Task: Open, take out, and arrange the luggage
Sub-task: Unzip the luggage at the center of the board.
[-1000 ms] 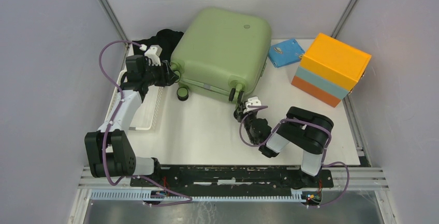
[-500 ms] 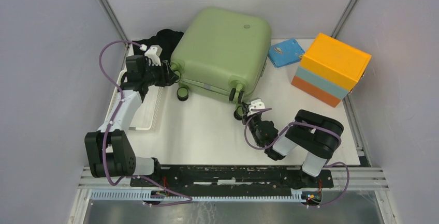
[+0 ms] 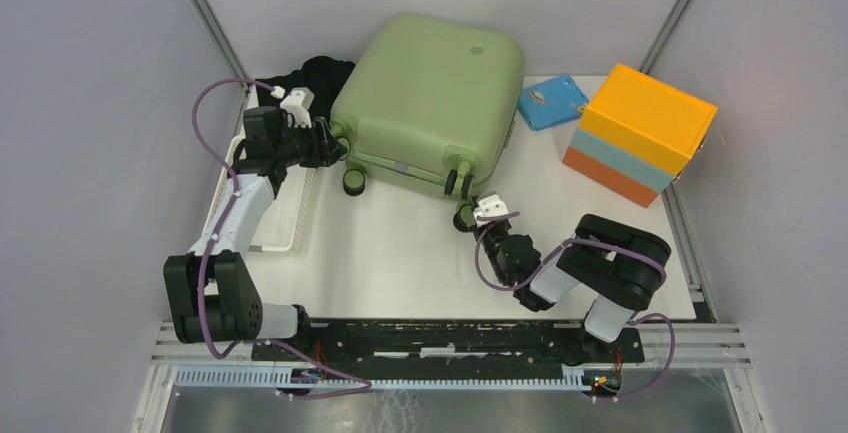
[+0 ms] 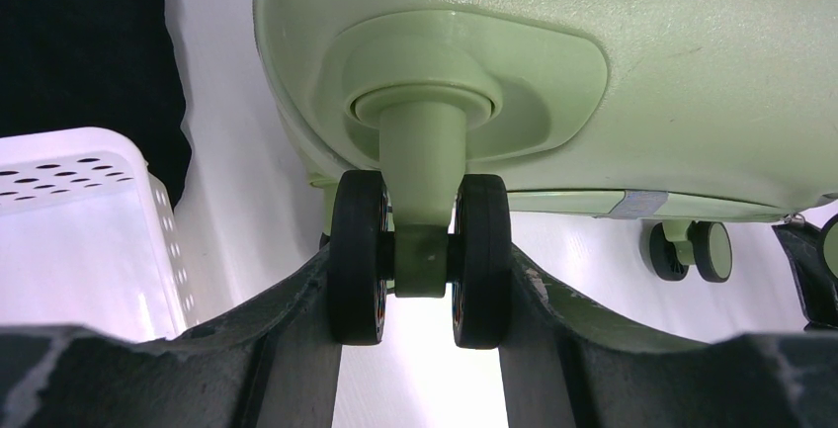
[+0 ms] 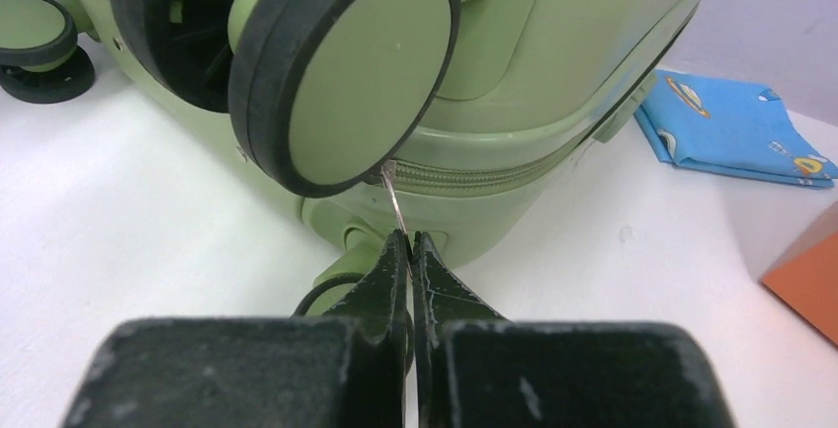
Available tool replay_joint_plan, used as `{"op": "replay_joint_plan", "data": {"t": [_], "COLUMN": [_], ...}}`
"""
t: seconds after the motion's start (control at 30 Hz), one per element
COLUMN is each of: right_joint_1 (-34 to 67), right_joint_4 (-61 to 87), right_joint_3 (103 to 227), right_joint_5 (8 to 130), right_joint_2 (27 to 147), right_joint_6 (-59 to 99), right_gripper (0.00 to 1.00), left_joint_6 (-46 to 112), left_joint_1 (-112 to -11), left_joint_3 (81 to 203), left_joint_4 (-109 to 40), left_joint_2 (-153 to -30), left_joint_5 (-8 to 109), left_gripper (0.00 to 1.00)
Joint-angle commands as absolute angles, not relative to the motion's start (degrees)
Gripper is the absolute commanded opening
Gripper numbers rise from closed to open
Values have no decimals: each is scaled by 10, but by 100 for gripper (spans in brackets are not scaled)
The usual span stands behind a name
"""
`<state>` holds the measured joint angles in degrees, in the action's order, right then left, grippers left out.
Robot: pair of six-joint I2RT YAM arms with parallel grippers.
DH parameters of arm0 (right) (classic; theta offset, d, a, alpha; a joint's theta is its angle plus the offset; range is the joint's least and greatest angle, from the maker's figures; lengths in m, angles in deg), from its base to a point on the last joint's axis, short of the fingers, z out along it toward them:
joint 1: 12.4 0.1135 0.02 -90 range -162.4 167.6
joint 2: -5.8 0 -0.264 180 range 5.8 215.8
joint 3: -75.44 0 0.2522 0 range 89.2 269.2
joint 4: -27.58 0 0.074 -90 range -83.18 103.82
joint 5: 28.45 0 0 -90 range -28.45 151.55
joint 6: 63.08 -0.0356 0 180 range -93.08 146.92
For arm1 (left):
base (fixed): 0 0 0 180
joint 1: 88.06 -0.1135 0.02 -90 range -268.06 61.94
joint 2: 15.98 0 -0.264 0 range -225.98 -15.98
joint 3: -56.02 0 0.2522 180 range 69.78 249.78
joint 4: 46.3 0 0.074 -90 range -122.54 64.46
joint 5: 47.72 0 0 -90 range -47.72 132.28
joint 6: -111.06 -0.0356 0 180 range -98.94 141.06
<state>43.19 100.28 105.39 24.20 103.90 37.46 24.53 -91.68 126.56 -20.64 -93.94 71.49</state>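
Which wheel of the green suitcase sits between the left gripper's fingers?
The twin wheel at the suitcase's near left corner, beside the basket; the left gripper clamps it. The other wheels are free; the right gripper pinches the zip pull.

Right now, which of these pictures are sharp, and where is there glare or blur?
Top external: evenly lit, sharp, soft shadow beside the luggage. Left wrist: table glares white behind the wheels; near fingers look soft. Right wrist: fingers blurred up close, zip pull in focus.

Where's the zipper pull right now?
In the right wrist view, the zipper pull sits centre frame, pinched in the right gripper's jaws, just below the luggage's near wheel.
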Motion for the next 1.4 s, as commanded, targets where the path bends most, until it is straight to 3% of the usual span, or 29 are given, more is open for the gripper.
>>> {"op": "replay_joint_plan", "data": {"t": [0.0, 0.53, 0.87, 0.97, 1.1, 1.37], "right_joint_1": [405, 379, 334, 322, 311, 311], "right_joint_4": [1215, 1188, 1127, 1103, 1098, 1123], "right_joint_3": [1039, 1022, 1049, 1053, 1050, 1034], "right_joint_5": [144, 132, 216, 252, 305, 328], "right_joint_2": [1002, 984, 986, 986, 988, 995], "right_joint_6": [406, 371, 311, 288, 244, 229], "right_gripper": [0, 0, 0, 0, 0, 0], "left_joint_6": [259, 258, 261, 271, 303, 377], "left_joint_1": [-924, -924, -924, -924, -924, -925], "left_joint_3": [1267, 1267, 1269, 1269, 1264, 1237], "left_joint_4": [-221, -220, -219, -222, -236, -247], "left_joint_2": [-918, -919, -918, -916, -897, -801], "left_joint_5": [708, 708, 713, 712, 713, 709], "left_gripper": [25, 25, 29, 38, 60, 91]}}
